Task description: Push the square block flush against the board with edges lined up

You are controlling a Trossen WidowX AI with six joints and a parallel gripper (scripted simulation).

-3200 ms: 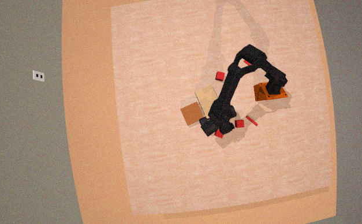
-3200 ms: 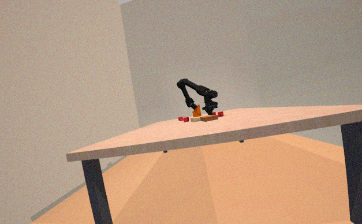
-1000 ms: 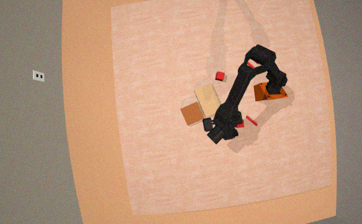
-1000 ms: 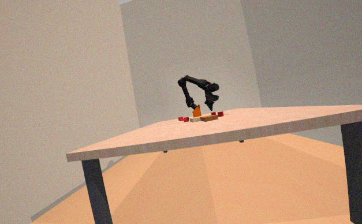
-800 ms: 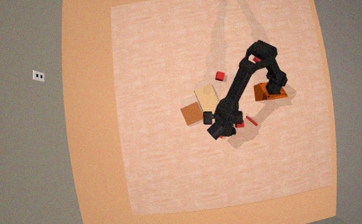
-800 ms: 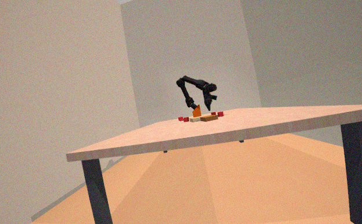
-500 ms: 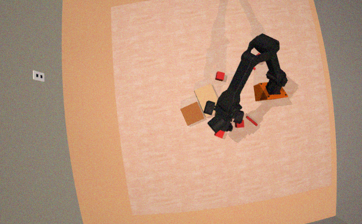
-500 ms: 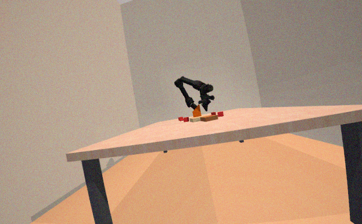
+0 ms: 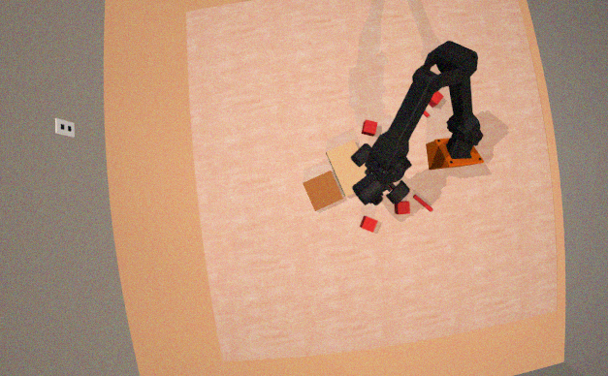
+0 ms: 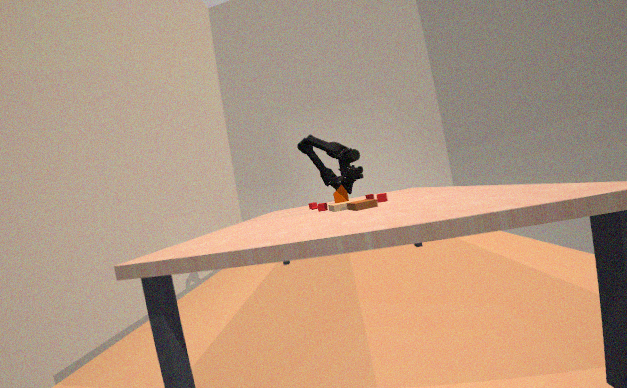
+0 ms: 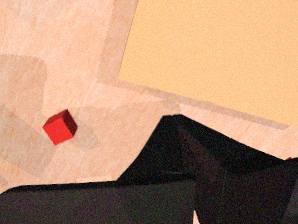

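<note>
The brown square block (image 9: 324, 191) (image 10: 362, 205) lies flat on the table. The pale tan board (image 9: 343, 162) (image 10: 339, 207) (image 11: 215, 50) lies flat alongside it. One whole block side faces the board's long side, with a thin dark line between. I cannot tell whether they fully touch. Their corners at the lower end of this seam look about even in the top view. My gripper (image 10: 350, 192) (image 11: 172, 124) is shut and empty, raised above the table near the board. In the top view the arm hides its fingertips and part of the board.
Red cubes stand around the parts: one (image 9: 369, 128) beyond the board's upper end, two (image 9: 402, 207) (image 9: 368, 224) below the arm, and another (image 9: 436, 99) near the forearm. A thin red stick (image 9: 423, 203) lies near the orange base (image 9: 437, 155) (image 10: 340, 195).
</note>
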